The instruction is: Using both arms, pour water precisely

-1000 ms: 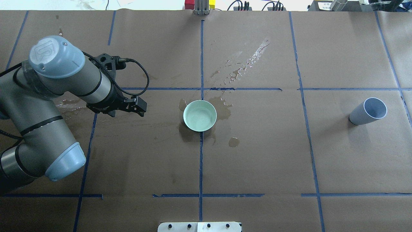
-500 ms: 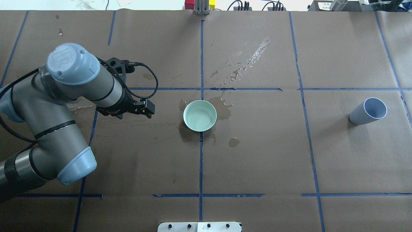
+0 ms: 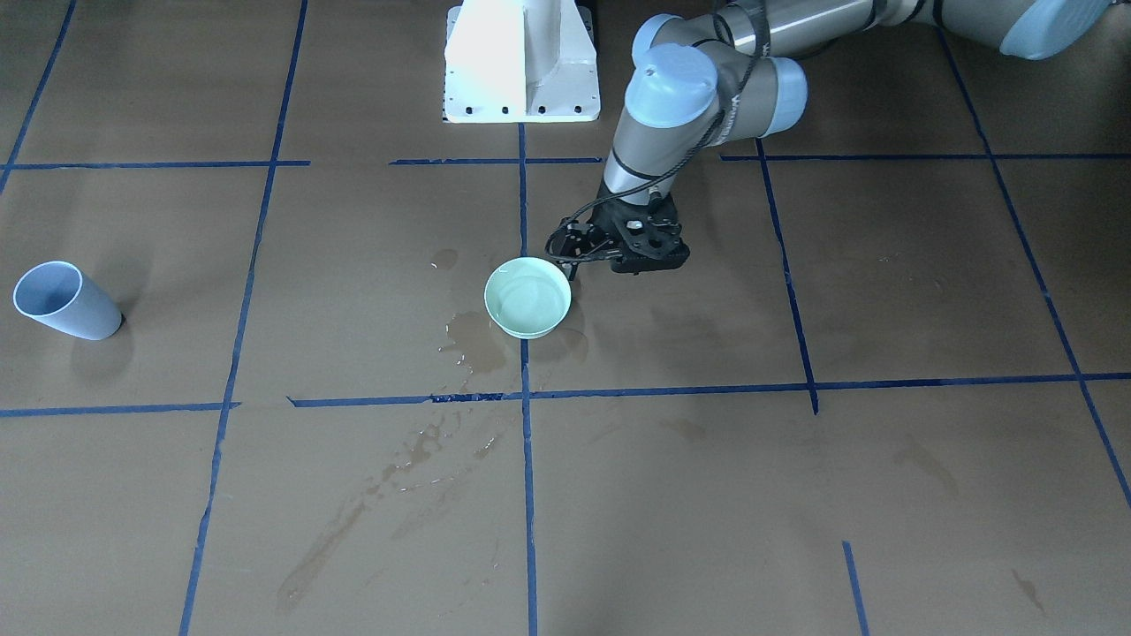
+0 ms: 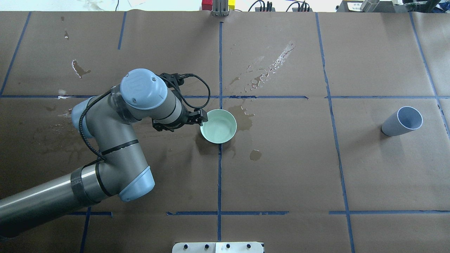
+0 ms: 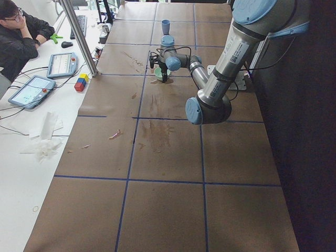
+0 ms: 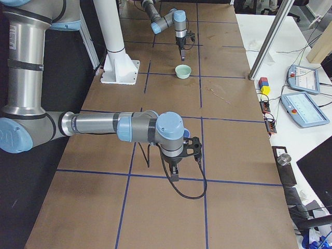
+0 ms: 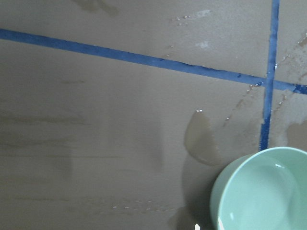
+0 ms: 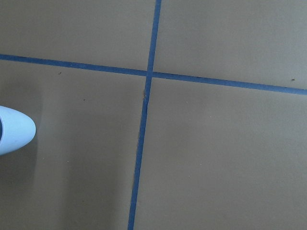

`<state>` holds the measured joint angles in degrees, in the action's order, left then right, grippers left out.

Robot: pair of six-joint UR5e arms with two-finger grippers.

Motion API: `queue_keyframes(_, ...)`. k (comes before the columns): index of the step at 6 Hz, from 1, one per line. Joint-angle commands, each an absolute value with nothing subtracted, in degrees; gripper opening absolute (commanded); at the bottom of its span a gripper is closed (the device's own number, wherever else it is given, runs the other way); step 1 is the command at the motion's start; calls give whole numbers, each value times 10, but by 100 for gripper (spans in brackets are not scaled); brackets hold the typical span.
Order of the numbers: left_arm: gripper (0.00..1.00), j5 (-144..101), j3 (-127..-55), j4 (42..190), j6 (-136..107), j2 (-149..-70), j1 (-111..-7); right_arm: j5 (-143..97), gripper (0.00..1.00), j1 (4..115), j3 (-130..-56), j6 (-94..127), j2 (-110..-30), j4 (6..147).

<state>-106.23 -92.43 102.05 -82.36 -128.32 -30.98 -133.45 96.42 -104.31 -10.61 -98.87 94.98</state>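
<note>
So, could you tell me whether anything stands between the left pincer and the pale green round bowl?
Nothing visible does: the left pincer is right beside the rim of the pale green round bowl, with only wet brown paper beneath.

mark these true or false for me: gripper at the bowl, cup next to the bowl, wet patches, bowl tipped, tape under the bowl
1. The left gripper is at the rim of the green bowl. True.
2. The pale blue cup stands right beside the bowl. False: it is far off on the robot's right side.
3. Wet blotches lie around the bowl. True.
4. The bowl is tipped on its side. False: it sits upright, opening up.
5. A blue tape line runs under the bowl. True.
</note>
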Motion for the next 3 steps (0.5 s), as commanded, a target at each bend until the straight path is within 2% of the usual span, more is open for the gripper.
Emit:
queue_keyframes(1,94,-1049,-883,1025,-865,-1316,-295,-1335,100,964,-1042,-105,-991,950)
queue_keyframes(3,80,-1034,-873,1028,-889,-1319,-283,-1335,100,964,-1042,-105,-991,950)
